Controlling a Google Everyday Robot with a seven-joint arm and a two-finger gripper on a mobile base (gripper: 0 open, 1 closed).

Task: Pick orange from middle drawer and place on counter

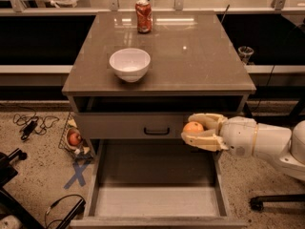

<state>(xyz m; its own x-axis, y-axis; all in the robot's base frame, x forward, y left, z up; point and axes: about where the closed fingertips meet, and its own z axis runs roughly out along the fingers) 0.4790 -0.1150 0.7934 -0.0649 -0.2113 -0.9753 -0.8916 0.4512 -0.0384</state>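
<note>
My gripper [194, 129] comes in from the right and is shut on the orange [193, 127], a small round orange fruit held between the pale fingers [204, 119]. It hangs in front of the right part of the grey drawer front, above the open middle drawer [155, 200], whose pale floor is bare. The counter [190, 56] is the glossy grey-brown top above the gripper.
A white bowl [129, 64] stands on the counter's left front and a red can [143, 16] at its back. A closed drawer front with a black handle [156, 131] sits under the top. A reddish fruit in a wire basket [74, 138] and cables lie on the floor at left.
</note>
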